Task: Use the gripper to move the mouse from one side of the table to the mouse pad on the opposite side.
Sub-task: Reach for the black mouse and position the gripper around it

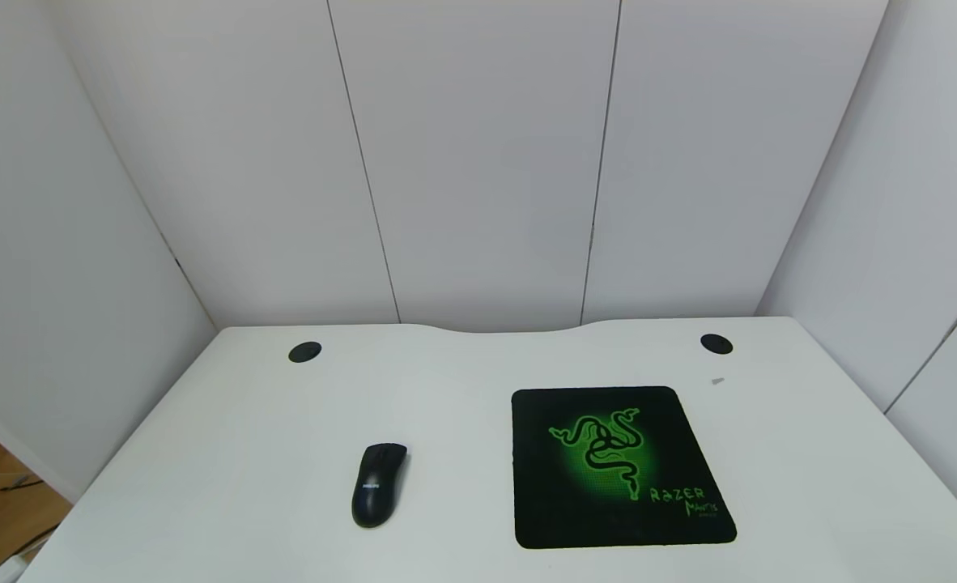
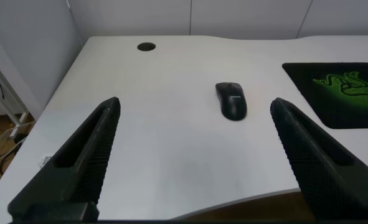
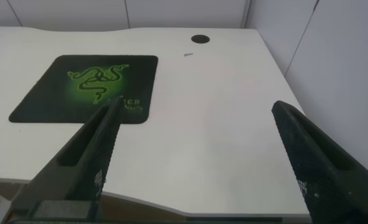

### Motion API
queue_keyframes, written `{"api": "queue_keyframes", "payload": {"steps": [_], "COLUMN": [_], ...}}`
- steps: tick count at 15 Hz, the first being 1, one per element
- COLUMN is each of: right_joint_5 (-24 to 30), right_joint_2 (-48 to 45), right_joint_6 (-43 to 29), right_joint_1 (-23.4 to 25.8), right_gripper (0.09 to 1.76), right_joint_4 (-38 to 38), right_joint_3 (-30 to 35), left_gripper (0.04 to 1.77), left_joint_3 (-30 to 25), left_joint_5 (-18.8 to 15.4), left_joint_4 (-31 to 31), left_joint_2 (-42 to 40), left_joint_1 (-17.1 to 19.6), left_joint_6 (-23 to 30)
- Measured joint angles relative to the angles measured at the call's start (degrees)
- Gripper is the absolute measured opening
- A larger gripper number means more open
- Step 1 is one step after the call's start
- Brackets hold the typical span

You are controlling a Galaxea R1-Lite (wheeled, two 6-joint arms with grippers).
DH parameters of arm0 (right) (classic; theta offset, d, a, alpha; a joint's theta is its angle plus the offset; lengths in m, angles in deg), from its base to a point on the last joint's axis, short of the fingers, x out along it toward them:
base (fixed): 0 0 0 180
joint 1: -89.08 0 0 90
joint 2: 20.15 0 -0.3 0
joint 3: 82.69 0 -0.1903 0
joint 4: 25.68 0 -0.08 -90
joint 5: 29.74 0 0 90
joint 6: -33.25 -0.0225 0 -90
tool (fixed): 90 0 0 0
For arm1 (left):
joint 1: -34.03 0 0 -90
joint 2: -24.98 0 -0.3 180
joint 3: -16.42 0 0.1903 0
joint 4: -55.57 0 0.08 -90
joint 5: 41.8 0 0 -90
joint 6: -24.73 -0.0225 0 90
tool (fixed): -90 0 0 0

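Left gripper [image 2: 193, 155] hangs over the near desk [image 1: 227, 405] edge, fingers spread wide; ahead lies the mouse [image 1: 378, 484] (untouched), left of the mouse pad [image 1: 618, 465]. Right gripper [image 3: 196, 162] is likewise spread.

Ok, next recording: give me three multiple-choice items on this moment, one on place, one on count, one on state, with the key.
1. Where is the mouse?
A. on the mouse pad
B. on the bare table, on the pad's left
C. in a gripper

2. How many round cable holes show in the table?
A. one
B. two
C. four

3. How do the left gripper fingers stand?
A. spread open, empty
B. shut on the mouse
C. shut on the pad

Key: B, the mouse lies apart from the mouse pad; B, one near each far corner; A, nothing sits between them.
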Motion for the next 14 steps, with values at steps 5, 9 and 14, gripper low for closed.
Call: {"api": "queue_keyframes", "payload": {"steps": [5,9,14], "right_joint_5": [0.07,0.07,0.05], "right_joint_2": [0.0,0.0,0.0], "right_joint_6": [0.02,0.02,0.0], "right_joint_1": [0.0,0.0,0.0], "right_gripper": [1.71,1.71,1.71], "right_joint_4": [0.0,0.0,-0.02], "right_joint_3": [0.0,0.0,0.0], "left_gripper": [1.72,1.72,1.72], "left_joint_3": [6.47,14.8,25.14], "left_joint_5": [-0.23,-0.06,0.21], "left_joint_4": [-1.08,-1.15,-1.06], "left_joint_2": [3.38,12.34,26.37], "left_joint_1": [0.0,-0.48,-0.59], "left_joint_6": [-1.63,-1.74,-1.61]}}
